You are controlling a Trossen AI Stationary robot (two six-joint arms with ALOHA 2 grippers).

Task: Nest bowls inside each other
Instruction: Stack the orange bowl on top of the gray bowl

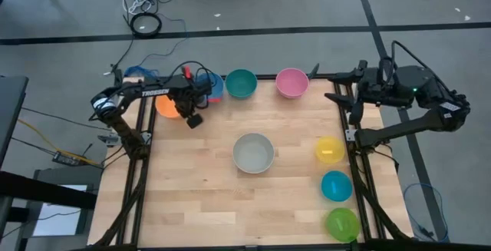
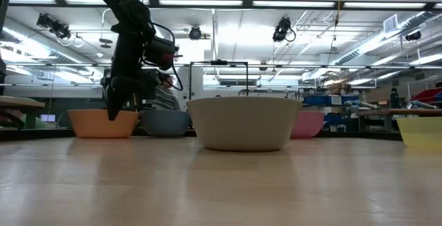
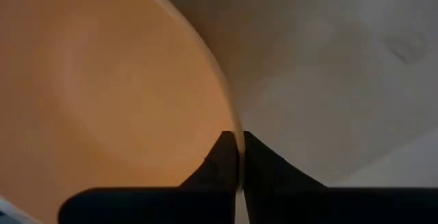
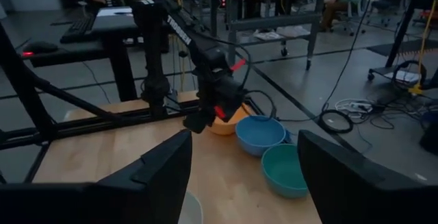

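My left end effector is clenched on the rim of the orange bowl, one finger inside the wall and one outside, as the left wrist view confirms. That bowl sits on the surface at its far left corner, touching or just beside the blue bowl, which my left arm partly covers from above.

My right end effector hangs released with its fingers spread wide, off the far right corner of the surface, holding nothing.

Positions of the remaining bowls, from the high view:
- Teal bowl: far edge, just beside the blue one.
- Pink bowl: far edge, right of the teal one, apart from it.
- Grey-white bowl: alone near the middle of the surface, upright.
- Yellow bowl, cyan bowl and lime green bowl: in a row along the right edge, yellow farthest back, lime green nearest the front, each separate.

No bowl is nested in another. In the low view the orange bowl's base appears to rest on the surface; I cannot tell whether it is lifted at all.
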